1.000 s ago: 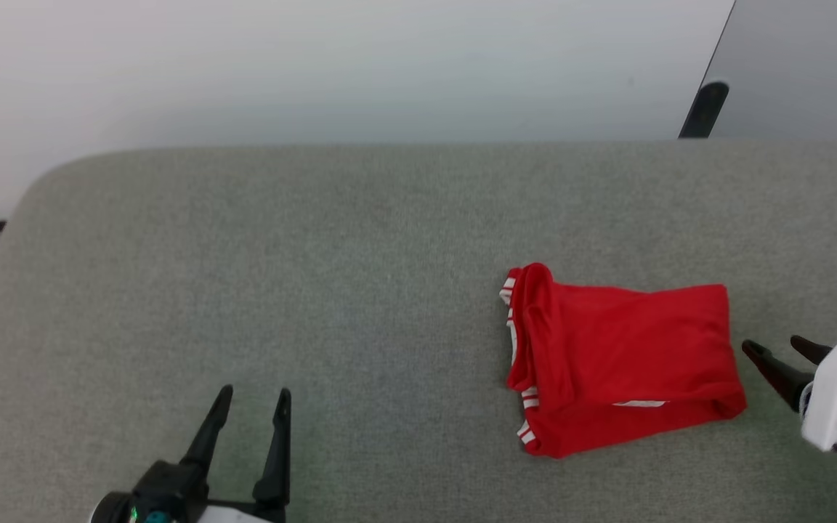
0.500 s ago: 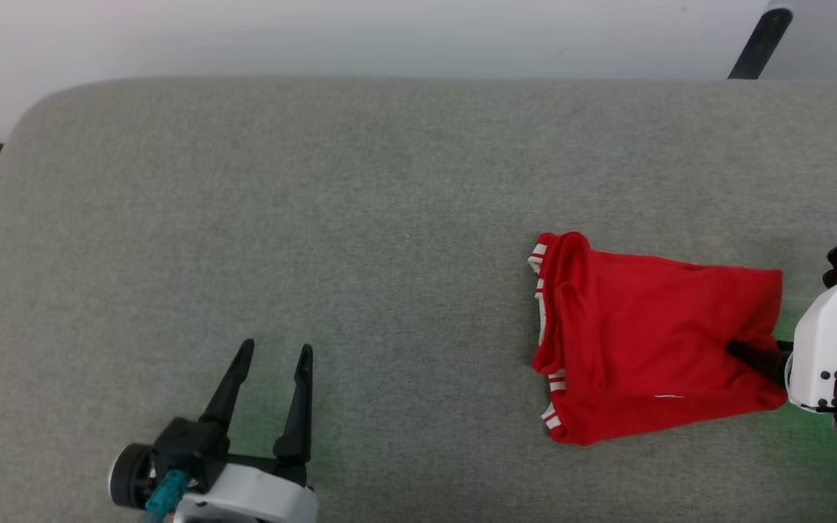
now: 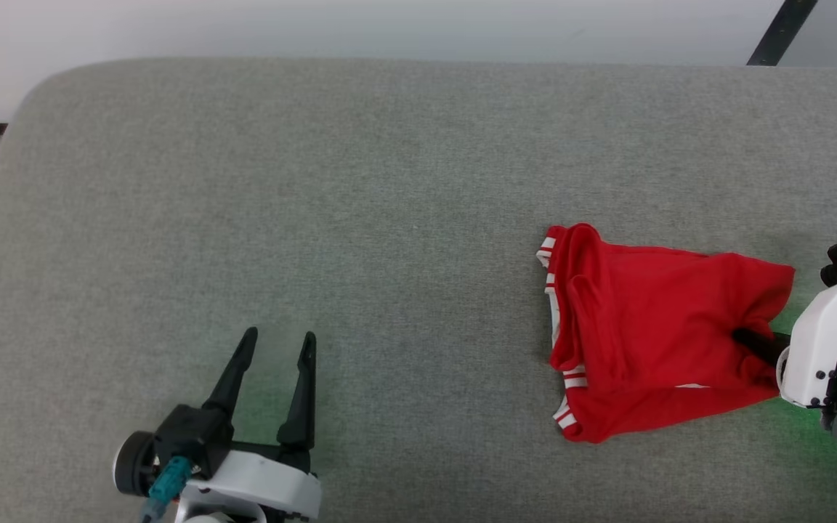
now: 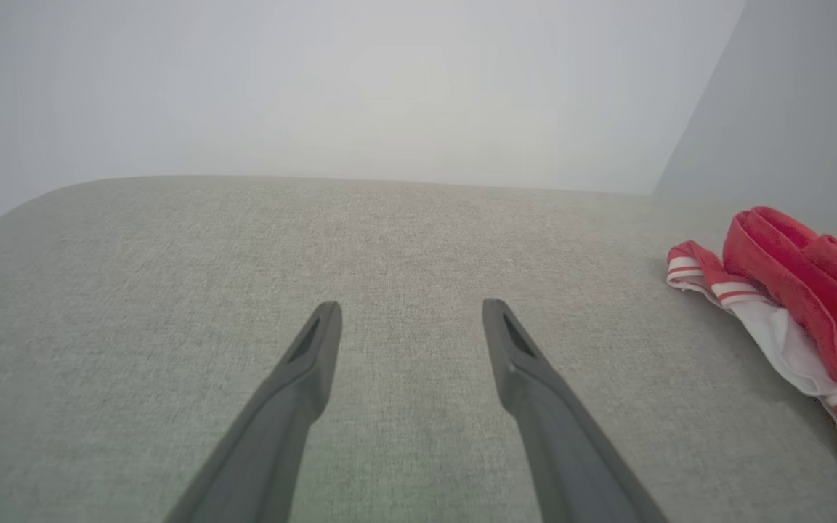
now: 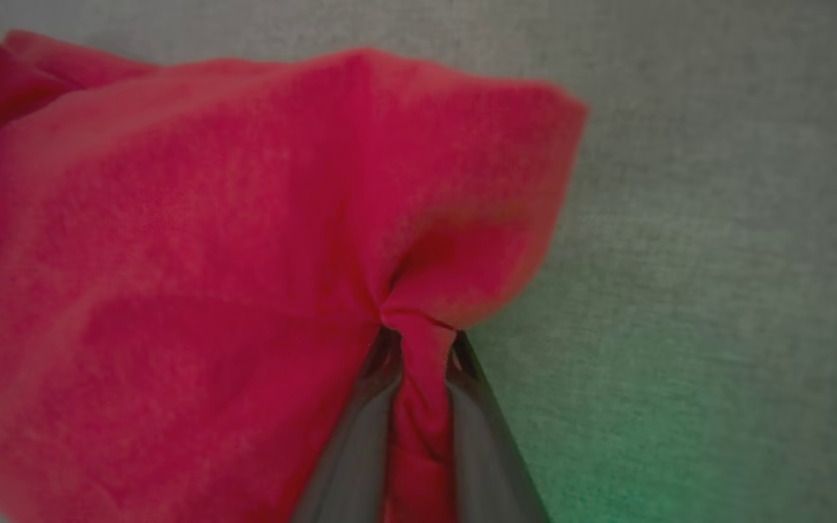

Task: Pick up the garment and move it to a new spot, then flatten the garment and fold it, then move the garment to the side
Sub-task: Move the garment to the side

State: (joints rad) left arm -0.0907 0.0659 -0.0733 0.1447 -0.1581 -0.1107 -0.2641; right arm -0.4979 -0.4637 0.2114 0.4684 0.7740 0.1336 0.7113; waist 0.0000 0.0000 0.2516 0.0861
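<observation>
My right gripper [image 5: 418,338] is clenched on the garment [image 3: 651,327], its two dark fingers pinching a bunched fold of red cloth at the garment's right edge; in the right wrist view the cloth gathers into tight creases just where my fingertips meet it, and a strip of red runs down between the fingers. The garment lies in a folded, rumpled heap on the right part of the grey fabric-covered desk [image 3: 389,181], its red-and-white striped trim turned to the left side and a sliver of white showing at its lower edge. The pinched edge looks drawn up a little from the desk, though I cannot tell how much of the rest is lifted. A faint green glow lies on the desk beside my right wrist. My left gripper [image 3: 280,335] is released, fingers spread wide with nothing between them, hovering over bare desk at the lower left, well apart from the garment. A pale wall [image 4: 360,80] stands beyond the desk's far edge.
</observation>
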